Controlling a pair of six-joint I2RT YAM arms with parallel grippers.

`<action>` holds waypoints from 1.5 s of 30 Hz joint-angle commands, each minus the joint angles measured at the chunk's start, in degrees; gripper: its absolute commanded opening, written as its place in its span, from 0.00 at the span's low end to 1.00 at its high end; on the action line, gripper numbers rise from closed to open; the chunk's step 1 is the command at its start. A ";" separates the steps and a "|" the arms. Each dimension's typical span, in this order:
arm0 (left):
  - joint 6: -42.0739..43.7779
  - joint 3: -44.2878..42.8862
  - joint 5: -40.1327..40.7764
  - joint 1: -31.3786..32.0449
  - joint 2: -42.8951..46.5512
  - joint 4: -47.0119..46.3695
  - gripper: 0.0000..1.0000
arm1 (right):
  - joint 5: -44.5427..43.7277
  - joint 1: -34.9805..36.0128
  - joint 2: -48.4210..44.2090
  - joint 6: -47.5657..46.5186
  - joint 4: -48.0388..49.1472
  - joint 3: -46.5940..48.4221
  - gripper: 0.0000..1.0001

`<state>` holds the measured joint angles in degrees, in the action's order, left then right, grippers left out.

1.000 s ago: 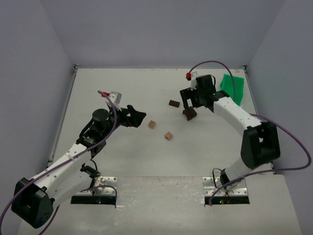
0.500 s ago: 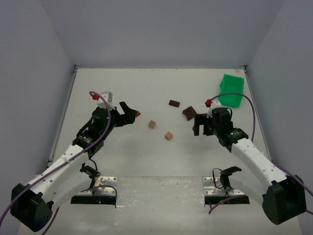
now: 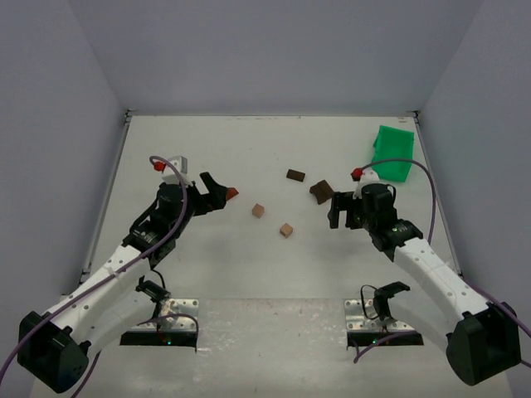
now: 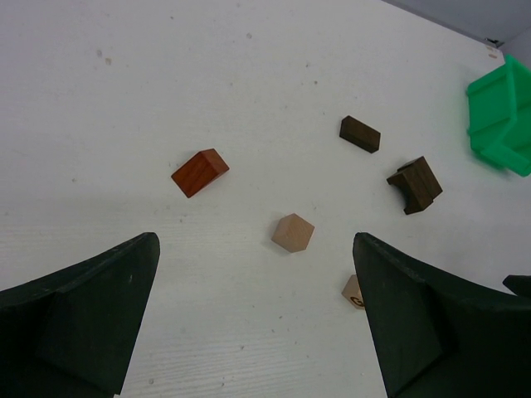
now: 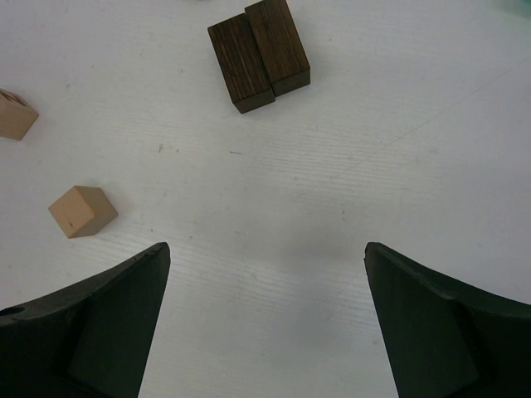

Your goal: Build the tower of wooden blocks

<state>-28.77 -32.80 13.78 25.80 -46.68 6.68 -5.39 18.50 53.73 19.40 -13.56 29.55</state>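
The wood block tower [image 3: 259, 211] is not built: its pieces lie flat on the white table [image 3: 207, 141], none on top of another. A red block [image 3: 233, 192] lies farthest left, just ahead of the left gripper [image 3: 218, 190] and apart from its fingers. A pale cube [image 3: 259, 211] and a second pale cube [image 3: 286, 230] sit near the middle. A dark bar [image 3: 295, 175] lies farther back, and two dark blocks lie side by side, touching, to its right, with the green bin [image 3: 392, 153] well apart in the far right corner. The left wrist view shows the left gripper [image 4: 255, 249] with its jaws spread wide and nothing between them, and the red block [image 4: 200, 172] and pale cube [image 4: 292, 233] lie ahead of it. The right gripper [image 3: 344, 211] is likewise spread wide and empty; in its wrist view the two touching dark blocks lie beyond the fingers, untouched. A second ago the right arm reached far out with its gripper over the two touching dark blocks; it has since drawn back to the near side of those blocks and has hardly moved in the last half second. The left arm has also pulled back a little, uncovering the red block. The blocks lie where they lay before.
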 commanded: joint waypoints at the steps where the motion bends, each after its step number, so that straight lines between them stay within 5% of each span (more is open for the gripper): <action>1: 0.61 -0.78 0.05 -0.26 -0.83 -3.17 1.00 | 1.07 -0.04 -1.82 0.07 3.64 -0.60 0.99; 8: 1.79 -1.43 -2.27 -0.23 -4.24 -4.80 1.00 | 8.81 0.78 1.20 -2.89 5.48 0.16 0.99; 17: 2.03 -3.79 -3.73 -0.23 -4.33 -3.13 1.00 | 5.59 7.42 0.91 -6.21 7.99 -0.05 0.99; 45: 0.74 -11.92 -10.82 -0.23 -9.13 5.65 1.00 | 3.44 8.19 2.11 -4.04 17.08 -2.84 0.99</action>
<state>-27.51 -42.33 3.88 25.80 -56.27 12.99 -2.30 26.14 55.86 15.00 0.13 26.76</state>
